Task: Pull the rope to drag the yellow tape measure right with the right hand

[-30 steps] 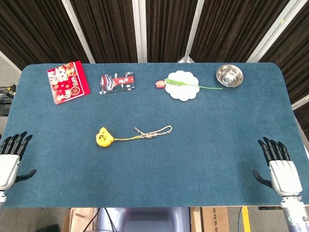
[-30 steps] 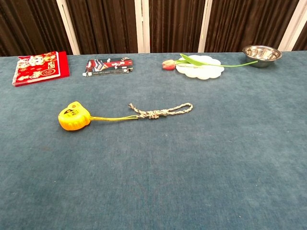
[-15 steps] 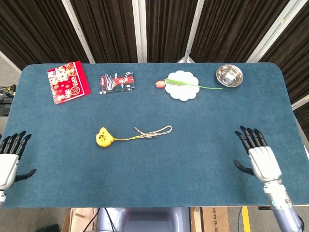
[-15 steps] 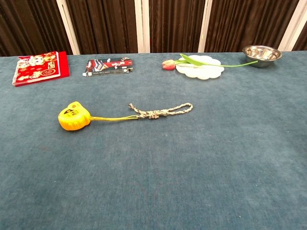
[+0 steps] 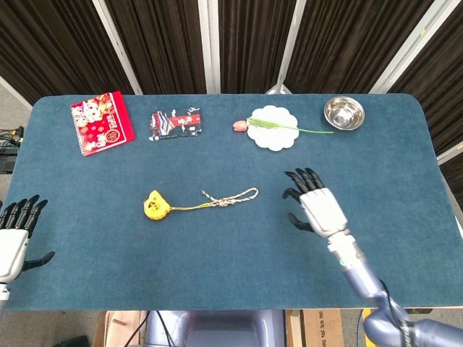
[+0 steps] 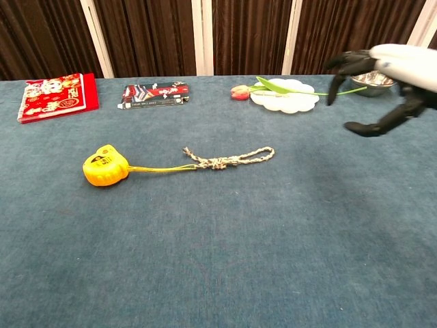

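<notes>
The right hand hovers over the blue felt table, fingers spread and empty, just right of the braided rope loop, presumably lined up to grasp it. The rope lies slack, joined by a yellow cord to the small rounded yellow tape measure left of centre. The left hand rests open at the near-left edge.

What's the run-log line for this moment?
phase: approach | right hand: open, above table, short of rope loop | yellow tape measure: not yet dragged | left hand: open at table edge
</notes>
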Controlling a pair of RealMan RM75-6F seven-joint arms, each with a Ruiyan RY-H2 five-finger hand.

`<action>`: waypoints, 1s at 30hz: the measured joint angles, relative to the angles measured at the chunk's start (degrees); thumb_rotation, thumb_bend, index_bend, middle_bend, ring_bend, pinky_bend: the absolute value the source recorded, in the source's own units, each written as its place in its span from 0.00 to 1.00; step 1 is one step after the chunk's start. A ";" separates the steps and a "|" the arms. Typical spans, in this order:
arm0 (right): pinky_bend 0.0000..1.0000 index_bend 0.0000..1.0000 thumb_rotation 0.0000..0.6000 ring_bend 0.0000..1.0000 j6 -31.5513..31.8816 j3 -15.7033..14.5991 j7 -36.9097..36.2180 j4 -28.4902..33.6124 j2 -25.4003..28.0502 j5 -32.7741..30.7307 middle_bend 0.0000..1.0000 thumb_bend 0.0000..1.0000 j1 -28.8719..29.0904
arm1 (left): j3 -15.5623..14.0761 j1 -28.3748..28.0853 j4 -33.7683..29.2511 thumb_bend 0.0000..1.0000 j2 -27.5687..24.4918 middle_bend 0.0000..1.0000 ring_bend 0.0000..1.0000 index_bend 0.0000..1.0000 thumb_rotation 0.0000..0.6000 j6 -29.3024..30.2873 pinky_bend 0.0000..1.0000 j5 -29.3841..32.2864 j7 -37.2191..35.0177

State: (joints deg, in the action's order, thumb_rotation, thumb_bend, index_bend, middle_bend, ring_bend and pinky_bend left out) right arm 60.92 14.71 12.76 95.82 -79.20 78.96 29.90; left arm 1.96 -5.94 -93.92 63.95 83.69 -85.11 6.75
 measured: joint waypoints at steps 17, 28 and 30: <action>0.00 0.44 1.00 0.01 -8.06 3.14 9.38 -12.70 -16.26 -14.51 0.13 0.39 11.54 | 0.17 -0.21 0.12 0.00 -0.10 0.00 0.00 0.00 1.00 -0.70 0.00 0.69 -1.15; 0.00 0.47 1.00 0.01 -10.23 4.20 9.00 -24.43 -22.96 -18.25 0.14 0.40 16.05 | 0.36 -0.41 0.06 0.00 -0.03 0.00 0.00 0.00 1.00 -1.40 0.00 1.49 -1.85; 0.00 0.48 1.00 0.01 -10.63 4.28 8.24 -26.27 -23.72 -18.96 0.14 0.40 16.37 | 0.43 -0.45 -0.02 0.00 -0.04 0.00 0.00 0.00 1.00 -1.54 0.00 1.70 -2.24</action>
State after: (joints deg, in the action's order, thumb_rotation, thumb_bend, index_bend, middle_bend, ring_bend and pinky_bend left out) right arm 50.29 18.99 21.00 69.55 -102.92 60.00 46.27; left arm 2.39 -6.39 -93.94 63.92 82.15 -83.41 4.50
